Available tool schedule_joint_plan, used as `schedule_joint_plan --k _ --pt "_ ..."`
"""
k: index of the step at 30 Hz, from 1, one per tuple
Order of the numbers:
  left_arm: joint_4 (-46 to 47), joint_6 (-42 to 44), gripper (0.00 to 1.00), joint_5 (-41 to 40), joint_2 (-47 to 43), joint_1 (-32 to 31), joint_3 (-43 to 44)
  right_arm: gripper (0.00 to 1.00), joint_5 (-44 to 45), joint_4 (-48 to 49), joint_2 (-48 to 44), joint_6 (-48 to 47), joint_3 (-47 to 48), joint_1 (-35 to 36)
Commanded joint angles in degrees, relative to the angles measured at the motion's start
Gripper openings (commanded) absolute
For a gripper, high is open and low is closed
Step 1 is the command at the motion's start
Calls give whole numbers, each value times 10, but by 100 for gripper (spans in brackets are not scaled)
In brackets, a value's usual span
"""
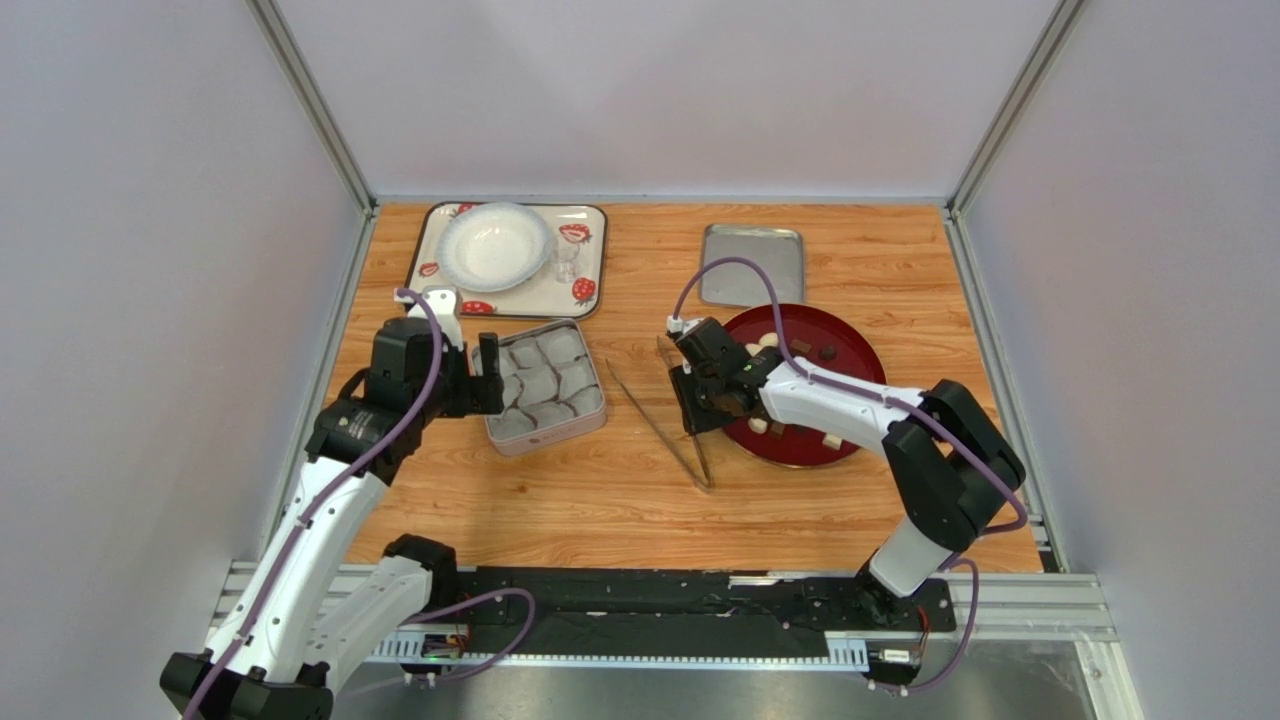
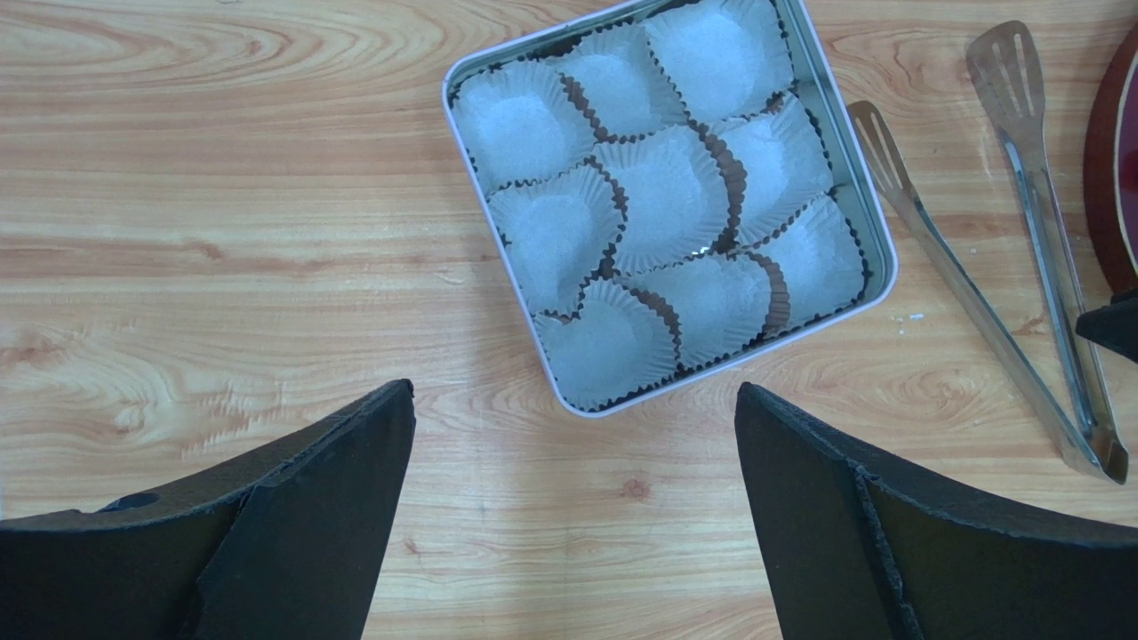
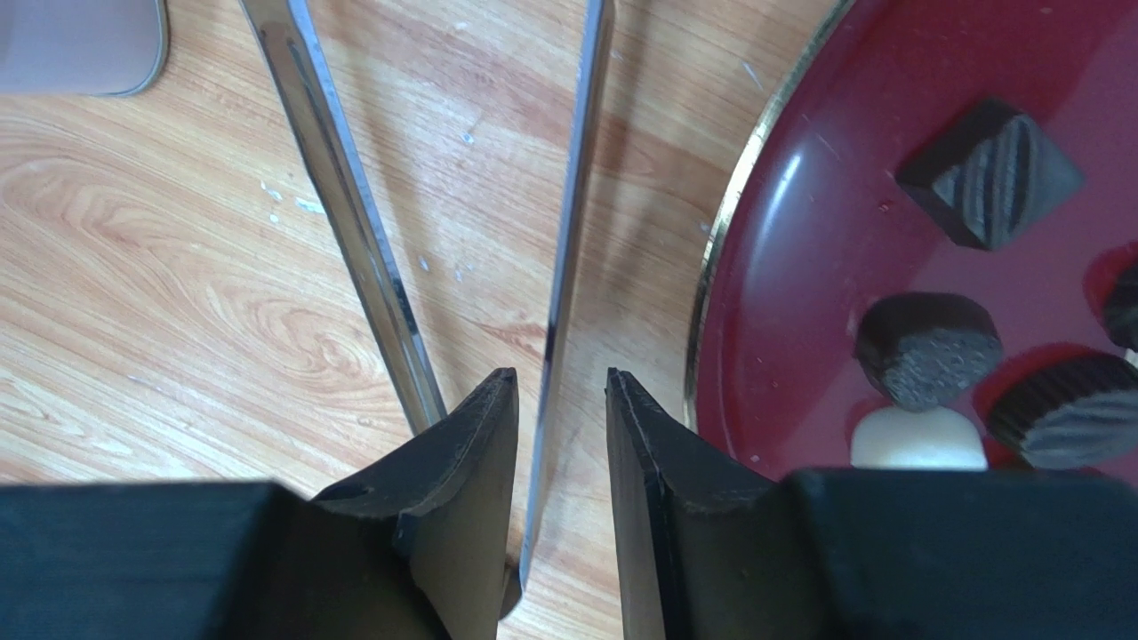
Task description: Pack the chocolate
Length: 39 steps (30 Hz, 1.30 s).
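The counter [image 1: 631, 480] carries a red plate [image 1: 849, 338] holding the chocolate [image 3: 989, 174] and, apart from it, a tin [image 2: 866, 180] of empty paper cups [image 2: 668, 200], with tongs [image 1: 669, 428] lying between. The step looks like taking the tongs: the right tool [image 3: 558, 387], narrow, straddles one tong arm without yet pinching it, and the left tool [image 2: 572, 394] gapes wide. Next comes a firm squeeze.

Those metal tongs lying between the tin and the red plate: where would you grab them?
Probably near the joined end, closest to the robot, from straight above. The tongs lie flat in a narrow V, so only there do both arms fit between two fingers. The right gripper hangs further up the V, open, astride one arm only.
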Motion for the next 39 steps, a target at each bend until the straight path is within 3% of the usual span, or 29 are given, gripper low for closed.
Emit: schedule_joint_plan --k 1,14,17,20,21,32,39 --pt "18 16 98 8 1 -2 0 34 -5 47 7 11 -1 5" --pt "20 16 98 20 15 -2 -1 31 17 55 52 14 17 10" --pt "23 16 98 29 15 -2 -1 22 24 49 56 15 24 10" --pt "26 15 98 45 14 -2 0 5 32 41 45 22 23 10" --pt "29 13 98 57 14 -2 -2 0 33 39 39 23 22 10" --pt "89 -103 96 189 -38 -3 -27 0 61 -24 -125 92 -14 11" --pt "225 -220 96 282 -60 -20 -77 0 40 -20 -222 135 -44 20"
